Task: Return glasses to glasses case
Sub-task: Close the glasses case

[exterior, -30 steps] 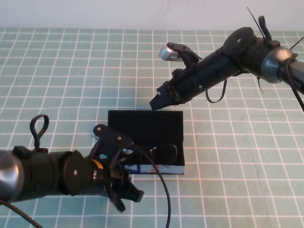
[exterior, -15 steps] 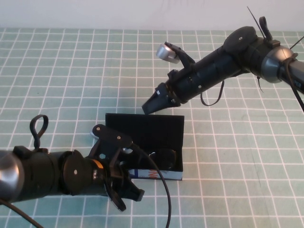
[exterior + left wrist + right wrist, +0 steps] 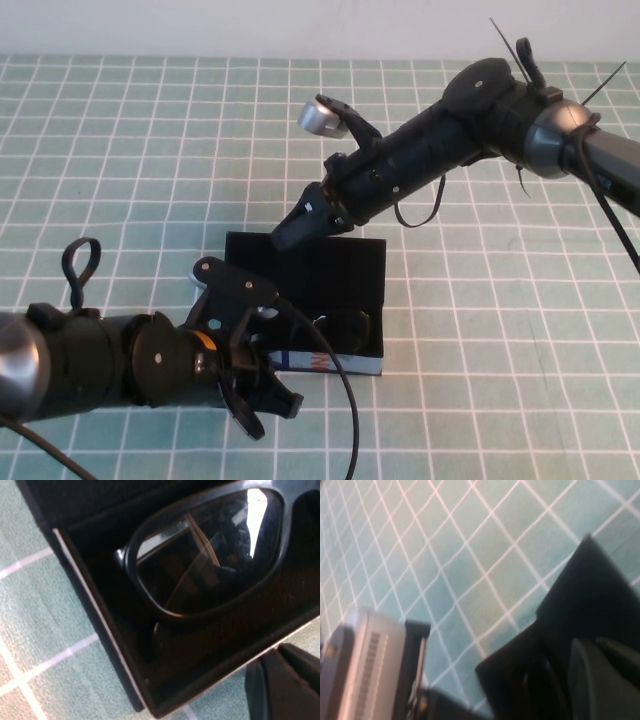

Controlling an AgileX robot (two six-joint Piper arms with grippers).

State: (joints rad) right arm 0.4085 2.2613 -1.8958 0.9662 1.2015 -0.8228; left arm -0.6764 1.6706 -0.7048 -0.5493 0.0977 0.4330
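The glasses case point(image 3: 300, 275) lies open in the middle of the table, its black lid raised at the back and its blue-and-white front edge point(image 3: 315, 362) facing me. The black glasses point(image 3: 346, 325) lie inside it; the left wrist view shows one lens point(image 3: 210, 555) close up inside the case wall point(image 3: 100, 630). My right gripper point(image 3: 288, 234) is shut, its tip at the lid's top back edge; the lid also shows in the right wrist view point(image 3: 592, 595). My left gripper point(image 3: 268, 405) is shut and empty, just in front of the case's front left corner.
The table is covered with a green checked cloth point(image 3: 130, 170). The left arm's wrist camera point(image 3: 365, 665) shows in the right wrist view. The right arm point(image 3: 480, 120) reaches in from the far right, above the cloth behind the case.
My right gripper has moved left and down from above the case to the lid's back edge. The case front has shifted slightly toward me. The left gripper has barely moved.
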